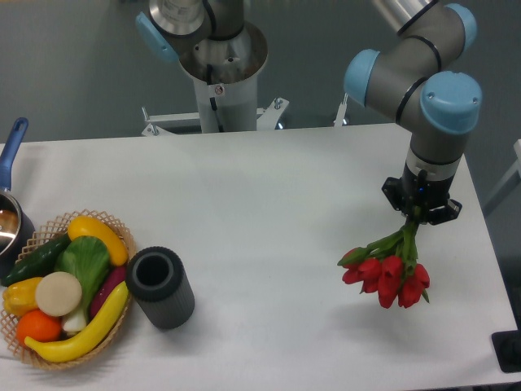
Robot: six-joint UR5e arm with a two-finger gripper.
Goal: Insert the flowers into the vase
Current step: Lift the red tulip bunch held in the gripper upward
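Note:
The flowers (389,275) are a bunch of red tulips with green stems, hanging buds-down at the right side of the table. My gripper (418,213) is shut on the stems and holds the bunch above the tabletop. The vase (159,287) is a dark grey cylinder with a round mouth, standing upright at the front left, next to the basket. It is far to the left of the gripper and the flowers.
A wicker basket (119,237) with a banana, orange, cucumber and other produce sits at the front left, touching the vase. A blue-handled pot (11,213) stands at the left edge. The arm's base (220,65) rises behind the table's back edge.

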